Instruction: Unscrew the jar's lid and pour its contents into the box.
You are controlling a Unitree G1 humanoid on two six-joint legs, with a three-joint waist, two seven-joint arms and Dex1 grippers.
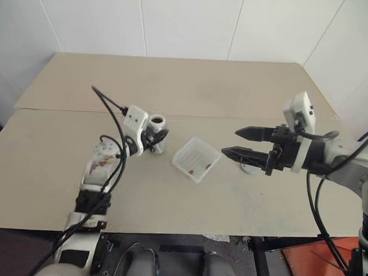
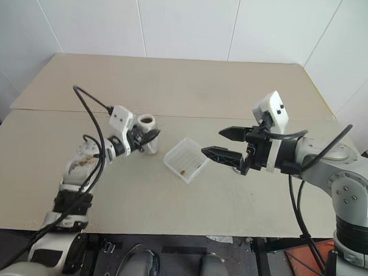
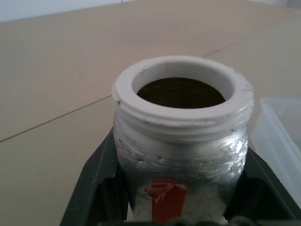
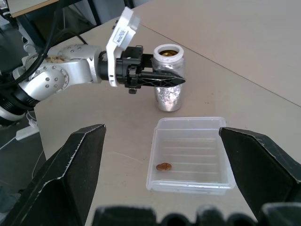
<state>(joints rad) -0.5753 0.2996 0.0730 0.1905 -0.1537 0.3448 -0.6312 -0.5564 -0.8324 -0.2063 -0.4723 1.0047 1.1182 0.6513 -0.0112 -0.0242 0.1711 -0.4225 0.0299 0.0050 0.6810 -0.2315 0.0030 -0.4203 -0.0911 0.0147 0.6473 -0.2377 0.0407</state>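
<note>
The jar [image 4: 168, 77] stands upright with no cap on, left of the box, and my left gripper [image 1: 156, 138] is shut on its body. Brown contents [image 3: 181, 92] show inside its white mouth. The box [image 1: 196, 159] lies tilted at the table's middle with a few brown bits [image 4: 163, 166] on its ridged bottom. My right gripper [image 1: 231, 142] hovers open just right of the box, pointing left at it, with nothing between its fingers. A small round pale thing, likely the lid [image 1: 250, 168], lies on the table under the right gripper, partly hidden.
The beige table [image 1: 174, 88] stretches bare behind the jar and box, with a seam running across it. White walls close the far side. A black cable [image 1: 109, 104] loops above my left arm.
</note>
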